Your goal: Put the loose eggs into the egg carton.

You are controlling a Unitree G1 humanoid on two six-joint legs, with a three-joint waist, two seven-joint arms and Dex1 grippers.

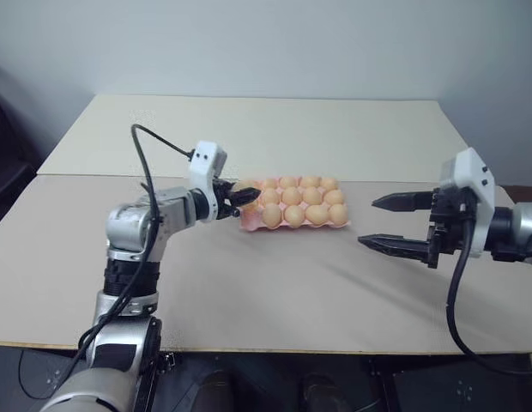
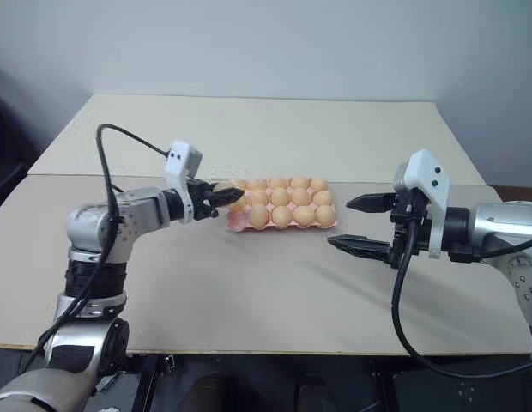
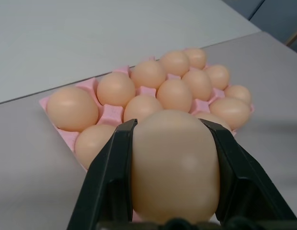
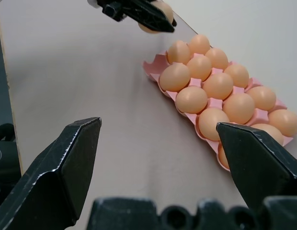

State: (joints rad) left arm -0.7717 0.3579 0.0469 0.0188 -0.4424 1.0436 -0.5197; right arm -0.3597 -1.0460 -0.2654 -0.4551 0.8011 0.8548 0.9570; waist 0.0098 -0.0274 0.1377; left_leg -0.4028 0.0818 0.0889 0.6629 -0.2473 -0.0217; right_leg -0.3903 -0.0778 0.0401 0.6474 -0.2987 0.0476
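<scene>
Eggs fill most of the egg carton [image 1: 339,222], a pink scalloped tray lying flat on the pale table [image 1: 249,292], near its middle and a little to the right. In the left wrist view the cup closest to the camera is empty, those behind it each hold a tan egg, and bits of pink show between them.

One loose egg [image 3: 175,165] is off the table — the left gripper [image 1: 241,196] has it clamped between its two black fingers [image 3: 112,177], which press against the egg's two sides. This gripper reaches in from the left and hangs at the carton's left end, just above the tray's edge; from the head views the held egg shows only as a pale patch among the dark fingers, so whether it touches the carton there cannot be told. In the right wrist view the same gripper and its egg sit just beyond the carton's far left corner.

The right gripper [image 1: 393,223] is well to the right of the carton, pointing left toward it, raised off the table. Its fingers [image 4: 67,167] are spread wide with nothing between them — the carton's right end lies beyond the gap, apart from both fingertips.
</scene>
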